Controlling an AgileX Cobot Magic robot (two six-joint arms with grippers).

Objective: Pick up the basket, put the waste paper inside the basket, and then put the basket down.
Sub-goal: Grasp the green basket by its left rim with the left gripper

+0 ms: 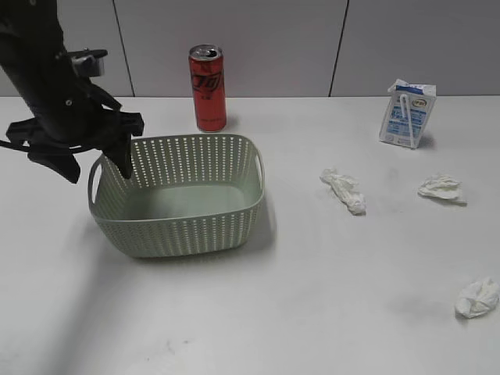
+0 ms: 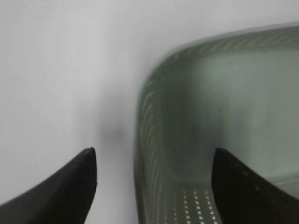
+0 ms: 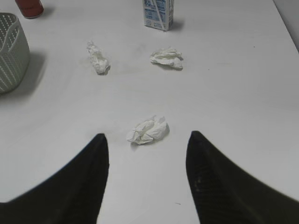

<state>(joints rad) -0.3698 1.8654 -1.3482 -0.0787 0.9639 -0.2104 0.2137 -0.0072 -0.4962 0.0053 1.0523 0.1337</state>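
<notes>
Basket [image 1: 181, 195] sits upright on the white bench [image 1: 297, 312], left of centre, nothing visible inside it. Left tool [image 1: 98, 152] is at the basket's left short side by the cut-out handle; its fingers are spread, and in the left wrist view one finger [image 2: 60, 186] is outside the rim over the bench and the other [image 2: 252, 186] is inside the basket [image 2: 205, 116], so the wall lies between them, not pinched; whether a finger touches the wall I cannot tell. Red can [image 1: 207, 87] stands just behind the basket. Blue-and-white carton [image 1: 407, 114] stands far right at the back. Three paper wads lie on the bench well right of the basket: one [image 1: 344, 190] nearest it, one [image 1: 442, 189] further right below the carton, one [image 1: 477, 298] at front right. Right tool [image 3: 147, 144] is not visible in the exterior view; in the right wrist view its fingers are spread apart, holding nothing, with the front wad [image 3: 147, 131] lying between and just beyond the tips, apart from them; the other two wads [image 3: 97, 58] [image 3: 167, 57] lie further back near the carton [image 3: 158, 14]
</notes>
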